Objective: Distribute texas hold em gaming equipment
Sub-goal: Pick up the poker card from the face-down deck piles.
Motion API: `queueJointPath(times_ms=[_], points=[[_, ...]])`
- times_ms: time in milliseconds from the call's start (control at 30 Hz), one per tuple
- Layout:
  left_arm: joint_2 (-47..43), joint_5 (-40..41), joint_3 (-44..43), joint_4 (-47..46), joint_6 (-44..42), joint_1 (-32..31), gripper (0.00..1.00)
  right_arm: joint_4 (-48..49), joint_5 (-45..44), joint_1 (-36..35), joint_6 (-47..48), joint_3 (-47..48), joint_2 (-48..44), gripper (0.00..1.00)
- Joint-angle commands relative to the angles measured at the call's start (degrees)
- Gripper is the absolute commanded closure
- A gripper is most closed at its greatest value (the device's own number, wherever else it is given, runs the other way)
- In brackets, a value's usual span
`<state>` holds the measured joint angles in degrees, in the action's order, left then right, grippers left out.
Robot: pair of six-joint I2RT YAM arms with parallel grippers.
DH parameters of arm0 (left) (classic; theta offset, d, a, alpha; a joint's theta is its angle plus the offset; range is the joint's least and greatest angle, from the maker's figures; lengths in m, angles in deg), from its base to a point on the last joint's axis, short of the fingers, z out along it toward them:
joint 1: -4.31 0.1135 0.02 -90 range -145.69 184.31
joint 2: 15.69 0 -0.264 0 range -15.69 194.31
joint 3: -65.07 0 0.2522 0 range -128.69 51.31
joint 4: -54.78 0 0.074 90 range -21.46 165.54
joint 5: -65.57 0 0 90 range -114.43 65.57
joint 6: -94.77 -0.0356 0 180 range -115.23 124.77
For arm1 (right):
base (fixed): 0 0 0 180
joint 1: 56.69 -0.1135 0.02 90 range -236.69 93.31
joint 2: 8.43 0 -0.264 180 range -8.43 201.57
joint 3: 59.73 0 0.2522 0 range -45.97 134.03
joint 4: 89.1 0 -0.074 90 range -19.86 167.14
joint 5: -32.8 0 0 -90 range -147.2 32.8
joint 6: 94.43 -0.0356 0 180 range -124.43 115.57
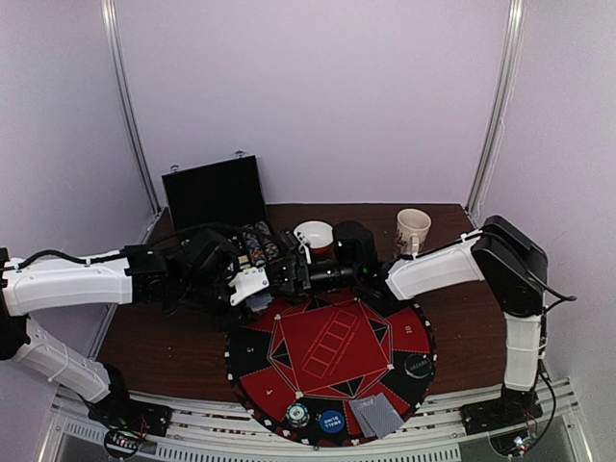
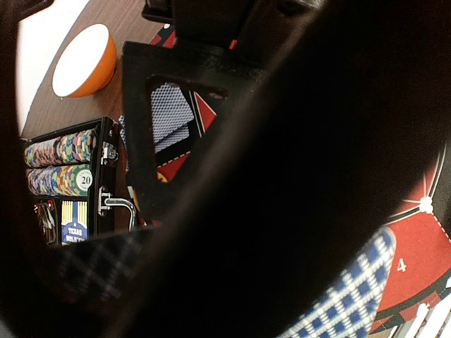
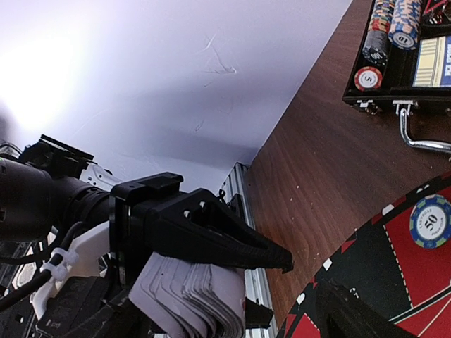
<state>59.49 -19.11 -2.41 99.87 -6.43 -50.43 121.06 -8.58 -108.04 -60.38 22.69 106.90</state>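
Observation:
My left gripper (image 1: 256, 292) is shut on a fanned deck of grey-blue-backed cards (image 3: 190, 296) at the round mat's far left rim. It also shows in the right wrist view (image 3: 278, 289). My right gripper (image 1: 289, 271) faces it closely, with its jaws apart on either side of the deck. Only one of its fingers (image 3: 342, 310) shows. In the left wrist view a blurred checkered card back (image 2: 352, 303) fills the lower right. More cards (image 1: 375, 416), a green-and-white chip (image 1: 296, 416), a blue disc (image 1: 330, 421) and a black disc (image 1: 416, 364) lie on the mat's near rim.
The red-and-black mat (image 1: 327, 351) covers the table's middle. The open black briefcase (image 1: 214, 192) stands at the back left, with rows of chips (image 2: 60, 165) in its tray. An orange-and-white bowl (image 1: 313, 234) and a mug (image 1: 412, 231) stand behind the grippers.

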Motion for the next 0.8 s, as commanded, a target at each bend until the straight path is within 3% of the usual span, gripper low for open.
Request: queueJointPath(times_ms=[0, 500, 767], points=[[-1.21, -0.41, -1.13, -2.29, 0.49, 0.37, 0.55, -0.38, -1.19, -0.51, 1.29, 3.43, 1.35, 0.2], [-1.44, 1.04, 0.02, -2.75, 0.35, 0.42, 0.55, -20.81, -6.39, -0.42, 15.93, 5.06, -5.22, 0.59], [-1.2, 1.17, 0.24, -2.42, 0.41, 0.43, 0.56, -26.67, -8.26, -0.42, 19.8, 5.34, -8.37, 0.66]])
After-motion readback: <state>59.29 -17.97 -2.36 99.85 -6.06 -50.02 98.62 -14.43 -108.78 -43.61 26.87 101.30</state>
